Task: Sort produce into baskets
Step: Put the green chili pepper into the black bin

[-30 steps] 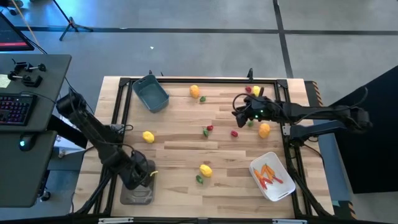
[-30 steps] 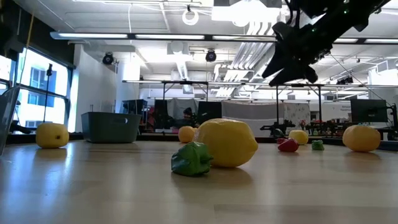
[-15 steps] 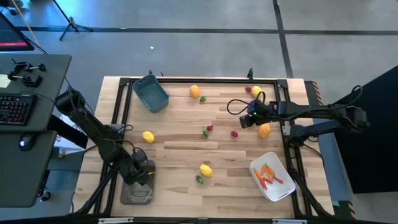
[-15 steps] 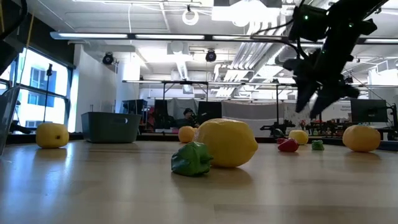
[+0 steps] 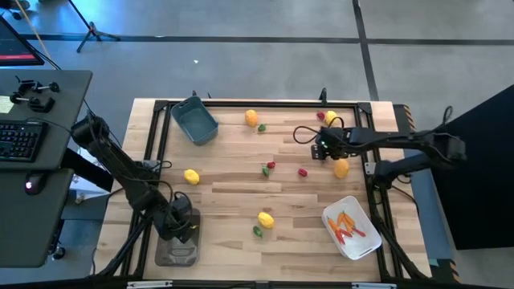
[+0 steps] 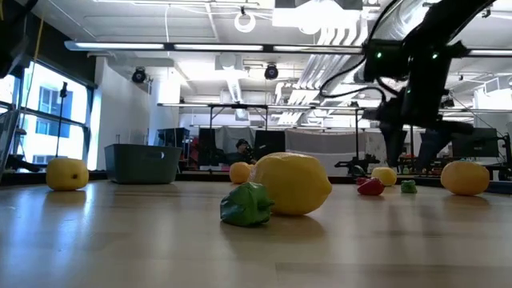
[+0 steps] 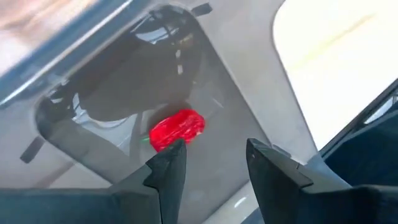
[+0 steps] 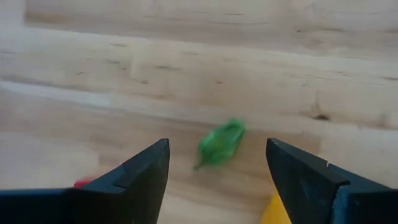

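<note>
Right pincer (image 8: 217,180) spread, hanging over green piece (image 8: 220,143) – piece lies straight ahead btw the fingers, long axis slanted across the gap. Left pincer (image 7: 211,168) spread above red piece (image 7: 177,129) in grey tray (image 7: 261,93).

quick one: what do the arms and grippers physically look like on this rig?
Both arms are dark, jointed links. The right arm carries looping black cables and a small green light near its wrist. The right gripper has two flat, dark, wedge-shaped fingers; the left gripper has similar dark fingers with angular tips.
</note>
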